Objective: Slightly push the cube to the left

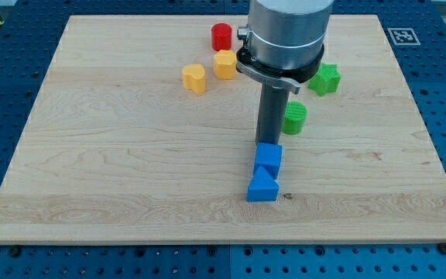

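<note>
On your wooden board (91,170) you see a red cylinder (221,36) far back, two yellow blocks (224,64) (194,78) nearer, a green star (324,79) and green cylinder (294,118) right, and a blue triangular block (262,188) nearest.

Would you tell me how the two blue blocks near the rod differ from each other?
The blue cube has a flat, squarish top, while the blue triangular block narrows to a point at its upper end. The blue cube lies nearer the view's top, right at my tip; the blue triangular block sits below it, farther from my tip. They share the same blue colour, look about the same size, and appear to touch each other on the wooden board.
</note>
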`<state>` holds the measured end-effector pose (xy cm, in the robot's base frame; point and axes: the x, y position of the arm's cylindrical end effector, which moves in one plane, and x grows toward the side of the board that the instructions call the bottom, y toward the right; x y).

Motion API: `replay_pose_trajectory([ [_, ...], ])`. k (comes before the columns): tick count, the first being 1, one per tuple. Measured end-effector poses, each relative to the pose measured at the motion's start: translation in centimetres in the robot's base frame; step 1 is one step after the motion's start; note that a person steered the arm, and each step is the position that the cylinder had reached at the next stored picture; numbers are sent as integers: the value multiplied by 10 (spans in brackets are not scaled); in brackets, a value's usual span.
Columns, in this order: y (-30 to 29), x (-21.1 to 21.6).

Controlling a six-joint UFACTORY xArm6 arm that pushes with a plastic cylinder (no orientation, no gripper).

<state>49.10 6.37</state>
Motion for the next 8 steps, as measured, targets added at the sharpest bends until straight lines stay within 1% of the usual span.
replay_pose_trajectory([
  [1, 50, 8],
  [3, 75, 11],
  [4, 117, 29],
  [5, 126, 50],
  [6, 126, 63],
  [7, 89, 60],
  [8, 63, 27],
])
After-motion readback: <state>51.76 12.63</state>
